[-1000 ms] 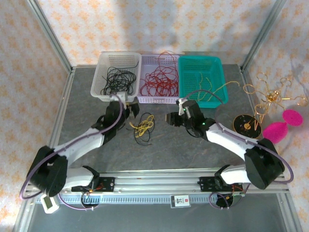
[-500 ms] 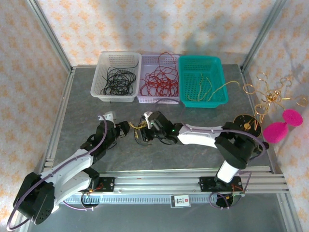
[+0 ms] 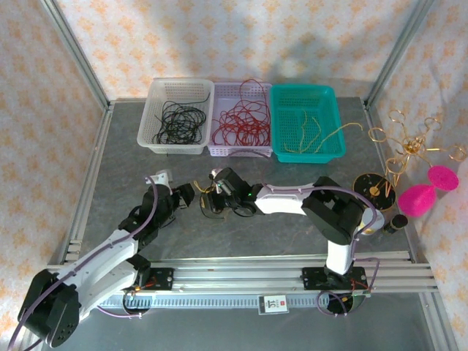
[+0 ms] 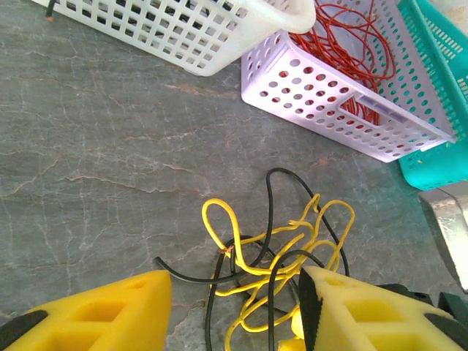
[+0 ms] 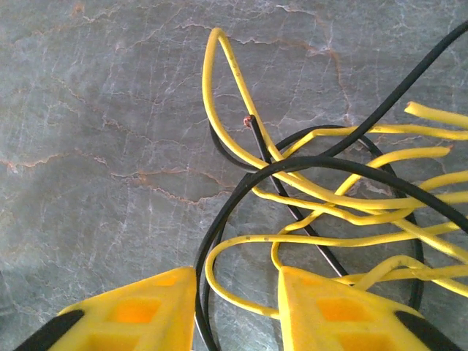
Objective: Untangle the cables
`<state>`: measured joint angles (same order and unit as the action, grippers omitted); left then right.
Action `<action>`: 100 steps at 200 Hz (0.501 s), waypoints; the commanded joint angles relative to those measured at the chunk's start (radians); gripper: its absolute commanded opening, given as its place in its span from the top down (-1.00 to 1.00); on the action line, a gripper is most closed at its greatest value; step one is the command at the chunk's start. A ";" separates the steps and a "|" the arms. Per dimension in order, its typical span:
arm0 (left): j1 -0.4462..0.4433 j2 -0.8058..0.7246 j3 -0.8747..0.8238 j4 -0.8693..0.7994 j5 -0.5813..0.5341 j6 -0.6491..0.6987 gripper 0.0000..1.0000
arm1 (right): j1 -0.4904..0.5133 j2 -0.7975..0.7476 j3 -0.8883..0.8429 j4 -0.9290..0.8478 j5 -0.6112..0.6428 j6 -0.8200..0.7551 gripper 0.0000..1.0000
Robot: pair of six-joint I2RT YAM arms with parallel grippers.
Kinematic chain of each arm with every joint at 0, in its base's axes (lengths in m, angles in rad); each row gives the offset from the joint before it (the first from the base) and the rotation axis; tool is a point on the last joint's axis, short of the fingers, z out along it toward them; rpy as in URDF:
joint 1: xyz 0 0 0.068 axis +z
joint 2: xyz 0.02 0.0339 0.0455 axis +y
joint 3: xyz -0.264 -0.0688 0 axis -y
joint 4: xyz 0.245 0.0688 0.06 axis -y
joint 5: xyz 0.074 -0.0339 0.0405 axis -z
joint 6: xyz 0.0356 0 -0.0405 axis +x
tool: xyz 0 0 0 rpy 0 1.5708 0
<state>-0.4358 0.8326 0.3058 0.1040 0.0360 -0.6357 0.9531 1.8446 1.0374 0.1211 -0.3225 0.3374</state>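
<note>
**A:** Start at the right hand (image 5: 238, 292).

**B:** Its yellow fingers (image 5: 139, 311) stand apart, low over the grey desk (image 5: 95, 110). A black strand and a yellow one run up through the gap, and I see nothing pinched. The left hand (image 4: 234, 292) is spread wider, with the bunch lying just ahead of it, partly between its fingers.

**A:** And the cables (image 4: 270, 252) themselves?

**B:** They're thin yellow and black wires, looped through one another in a loose knot. It lies flat on the desk, near the front of the lilac basket (image 4: 329, 99) that holds red wires. One yellow loop sticks out to the left, and a cut end beside it shows a coppery tip.

**A:** What's hard to make out?

**B:** From above, the right hand is over the knot and covers most of it. Both wrist views cut strands off at the frame edge, so I can't count the wires or follow their ends. I also can't tell whether any finger actually touches a strand.

**A:** What's different from a second ago?

**B:** Both hands were up by the baskets then, and the knot lay bare between them. Now both are down at it, and the right arm (image 3: 285, 203) reaches far across to the left. The white basket (image 3: 175, 142) of black wires and the teal basket (image 3: 322, 153) of yellow ones look unchanged.
</note>
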 commanded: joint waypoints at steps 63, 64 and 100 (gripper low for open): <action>0.006 -0.095 -0.028 -0.088 0.047 -0.019 0.04 | 0.009 -0.193 -0.118 -0.010 0.060 0.017 0.35; 0.006 -0.095 -0.030 -0.083 0.050 -0.021 0.04 | 0.010 -0.197 -0.121 -0.011 0.063 0.017 0.35; -0.035 -0.074 -0.101 0.048 0.171 -0.082 0.11 | -0.001 -0.291 -0.187 -0.078 0.192 -0.011 0.27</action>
<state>-0.4404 0.7467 0.2424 0.0723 0.1257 -0.6643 0.9569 1.6096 0.8917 0.0868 -0.2451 0.3405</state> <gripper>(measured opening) 0.435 0.359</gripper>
